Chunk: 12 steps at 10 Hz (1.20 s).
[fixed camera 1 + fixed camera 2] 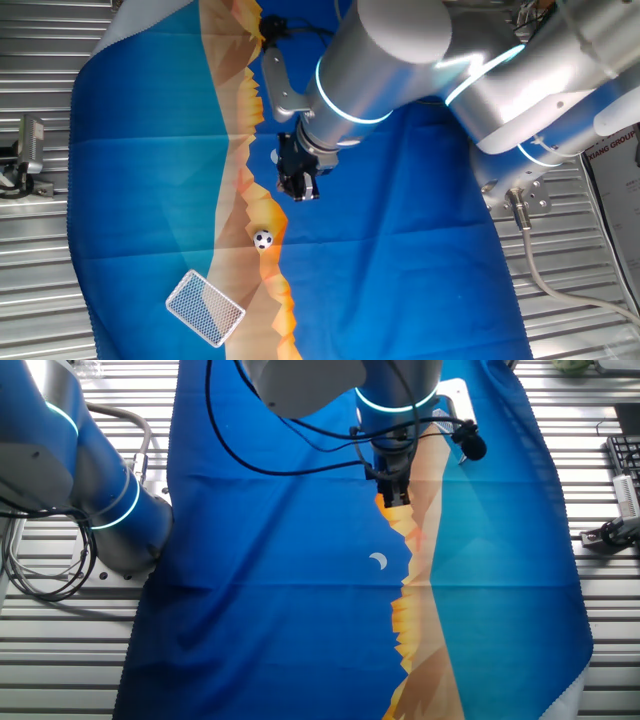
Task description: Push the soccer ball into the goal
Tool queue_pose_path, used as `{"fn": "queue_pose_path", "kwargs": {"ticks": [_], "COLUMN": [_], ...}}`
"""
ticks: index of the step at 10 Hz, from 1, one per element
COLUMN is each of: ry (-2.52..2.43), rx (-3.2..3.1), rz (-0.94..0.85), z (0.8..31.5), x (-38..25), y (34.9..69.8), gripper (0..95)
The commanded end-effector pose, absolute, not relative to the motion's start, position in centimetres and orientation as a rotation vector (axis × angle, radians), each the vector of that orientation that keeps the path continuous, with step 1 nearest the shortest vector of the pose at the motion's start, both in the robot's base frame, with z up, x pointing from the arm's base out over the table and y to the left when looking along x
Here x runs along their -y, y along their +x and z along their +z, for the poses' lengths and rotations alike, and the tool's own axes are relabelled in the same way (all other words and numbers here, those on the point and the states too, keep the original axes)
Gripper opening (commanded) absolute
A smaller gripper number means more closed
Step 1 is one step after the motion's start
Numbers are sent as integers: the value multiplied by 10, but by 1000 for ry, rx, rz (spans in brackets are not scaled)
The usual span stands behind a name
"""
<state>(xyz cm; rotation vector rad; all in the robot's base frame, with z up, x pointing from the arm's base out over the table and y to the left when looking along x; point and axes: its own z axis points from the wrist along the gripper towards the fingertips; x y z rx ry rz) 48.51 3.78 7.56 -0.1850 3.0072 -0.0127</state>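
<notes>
**Supervisor:** Report object positions, nearest first.

**Operator:** In one fixed view I read the goal (205, 307) lowest in the frame, lying on the blue printed cloth (400, 250). The soccer ball (263, 239) sits at about 1 o'clock from the goal, near it but apart, on the cloth's orange band. The gripper (298, 188) hangs at about 1 o'clock from the ball, clear of it. In the other fixed view I find neither ball nor goal; only a white crescent mark (378, 562) in the cloth's print shows below the gripper (393, 493).

**Supervisor:** Jaw state?

**Operator:** I cannot tell; the fingers read as one dark mass in both views. They grasp nothing.

**Supervisor:** Task progress?

**Operator:** I judge the push not yet made. The ball lies outside the goal. Remaining: bring the fingers down behind the ball, then drive it toward 7 o'clock into the goal.
</notes>
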Motion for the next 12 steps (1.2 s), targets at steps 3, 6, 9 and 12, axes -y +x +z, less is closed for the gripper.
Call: {"fn": "queue_pose_path", "kwargs": {"ticks": [3, 6, 9, 12], "ry": [-243, -323, -472, -675], "rx": [-3007, -3012, -3004, -2992], "rz": [9, 36, 106, 134], "z": [70, 64, 63, 61], "x": [-41, -42, -43, -43], "y": [483, 482, 482, 481], "gripper": [0, 0, 0, 0]}}
